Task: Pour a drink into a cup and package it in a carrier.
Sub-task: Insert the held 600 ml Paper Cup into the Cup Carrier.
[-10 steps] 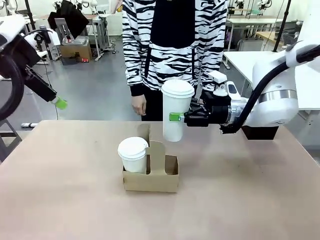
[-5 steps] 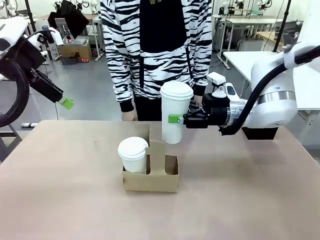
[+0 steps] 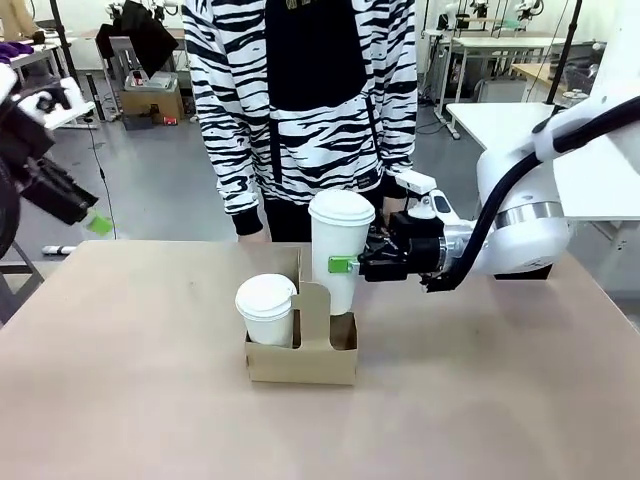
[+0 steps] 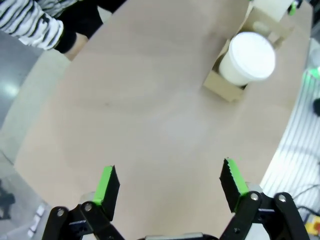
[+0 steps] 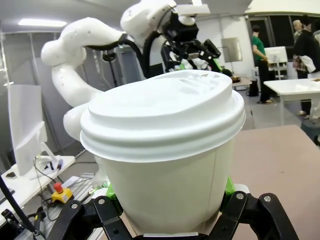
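Note:
The tall white cup (image 3: 340,245), lidded, hangs upright with its base at the right slot of the tan carrier (image 3: 300,362). My right gripper (image 3: 345,264) is shut on the cup's side, reaching in from the right. In the right wrist view the cup (image 5: 165,150) looms between my right gripper's (image 5: 167,222) fingers. A shorter lidded cup (image 3: 266,308) stands in the carrier's left slot. My left gripper (image 3: 95,224) hovers off the table's far left corner. In its own view the left gripper (image 4: 170,185) is open and empty, well to the left of the carrier (image 4: 220,86). The drink is hidden.
A person in a black-and-white striped hoodie (image 3: 300,100) stands at the table's far edge, just behind the carrier, one hand (image 3: 250,235) low at the edge. Bare tabletop (image 3: 480,400) spreads all round the carrier.
My right gripper has carried the tall cup down and left, to the carrier's right slot. My left gripper has drawn back to the left. The person has stepped closer.

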You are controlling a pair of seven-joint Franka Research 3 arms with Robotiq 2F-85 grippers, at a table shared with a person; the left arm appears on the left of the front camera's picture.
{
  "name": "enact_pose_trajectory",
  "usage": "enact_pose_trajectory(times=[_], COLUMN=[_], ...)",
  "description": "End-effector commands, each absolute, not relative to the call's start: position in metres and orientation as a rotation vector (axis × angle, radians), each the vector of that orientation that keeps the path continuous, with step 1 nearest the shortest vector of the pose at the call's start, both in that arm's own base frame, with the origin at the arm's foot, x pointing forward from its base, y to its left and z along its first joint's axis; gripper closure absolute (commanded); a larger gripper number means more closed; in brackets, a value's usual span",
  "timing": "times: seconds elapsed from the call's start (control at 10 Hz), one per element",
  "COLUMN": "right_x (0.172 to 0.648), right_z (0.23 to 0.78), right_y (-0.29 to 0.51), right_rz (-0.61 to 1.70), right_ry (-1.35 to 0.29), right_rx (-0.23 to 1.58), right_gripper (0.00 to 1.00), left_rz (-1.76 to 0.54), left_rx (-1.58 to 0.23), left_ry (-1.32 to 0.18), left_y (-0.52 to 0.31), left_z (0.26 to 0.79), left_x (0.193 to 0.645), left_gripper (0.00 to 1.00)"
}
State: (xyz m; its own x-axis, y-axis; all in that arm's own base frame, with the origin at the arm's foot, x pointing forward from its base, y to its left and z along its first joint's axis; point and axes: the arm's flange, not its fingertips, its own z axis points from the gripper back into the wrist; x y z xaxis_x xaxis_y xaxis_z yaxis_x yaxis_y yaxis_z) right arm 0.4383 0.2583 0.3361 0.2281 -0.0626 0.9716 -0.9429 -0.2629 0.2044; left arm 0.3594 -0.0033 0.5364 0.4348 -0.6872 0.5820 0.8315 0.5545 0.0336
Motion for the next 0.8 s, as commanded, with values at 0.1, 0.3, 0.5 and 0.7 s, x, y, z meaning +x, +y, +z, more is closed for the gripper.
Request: enact_pose_trajectory(times=[0.1, 0.3, 0.5, 0.7], right_x=[0.447, 0.449, 0.450, 0.448], right_z=[0.323, 0.309, 0.292, 0.279], right_y=[0.260, 0.264, 0.269, 0.272], right_rz=[1.232, 1.267, 1.272, 1.294], right_ry=[-0.963, -0.967, -0.932, -0.900], right_rx=[1.605, 1.606, 1.616, 1.617], right_gripper=[0.17, 0.17, 0.17, 0.17], left_rz=[-1.142, -1.225, -1.187, -1.187], left_rx=[-0.299, -0.291, -0.268, -0.268], left_ry=[-0.711, -0.716, -0.685, -0.685], left_y=[0.049, 0.066, 0.065, 0.065], left_z=[0.498, 0.472, 0.490, 0.490], left_x=[0.348, 0.345, 0.348, 0.348], left_gripper=[0.00, 0.00, 0.06, 0.06])
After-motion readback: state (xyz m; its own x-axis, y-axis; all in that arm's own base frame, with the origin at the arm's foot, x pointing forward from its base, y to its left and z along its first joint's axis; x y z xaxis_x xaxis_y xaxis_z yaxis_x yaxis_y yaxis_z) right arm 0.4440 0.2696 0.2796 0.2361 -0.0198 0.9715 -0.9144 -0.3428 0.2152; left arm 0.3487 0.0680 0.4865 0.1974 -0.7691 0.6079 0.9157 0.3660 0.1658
